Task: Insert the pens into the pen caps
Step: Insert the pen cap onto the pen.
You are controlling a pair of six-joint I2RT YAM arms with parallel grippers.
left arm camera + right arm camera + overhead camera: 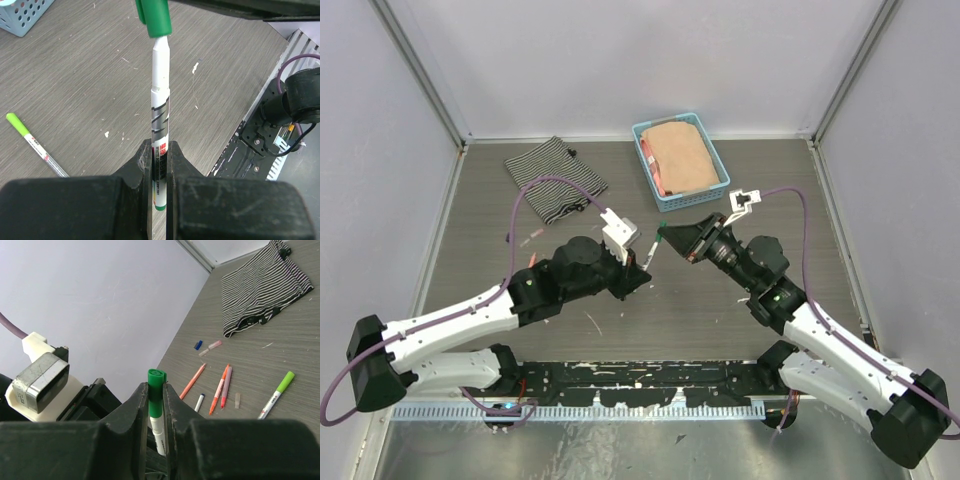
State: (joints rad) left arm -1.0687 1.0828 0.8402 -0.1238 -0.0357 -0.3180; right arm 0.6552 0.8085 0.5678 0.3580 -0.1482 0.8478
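My left gripper [159, 147] is shut on a white marker pen [160, 110] with a green end, held off the table. Its bare tip sits at the mouth of a green cap [154, 17]. My right gripper [154, 390] is shut on that green cap [155, 382], and the white pen [159, 432] shows just below it. From above, both grippers meet mid-table around the pen [653, 252]. Loose on the table lie an orange pen [192, 381], an orange-red pen [220, 389], a pink pen [226, 385], a lime-capped pen [275, 395], a blue cap [198, 344] and a pink cap [215, 344].
A blue basket [645, 165] holding a tan cloth [680, 155] stands at the back, right of centre. A striped cloth [555, 175] lies at the back left. The lime-capped pen [30, 142] lies on the table to the left of my left gripper.
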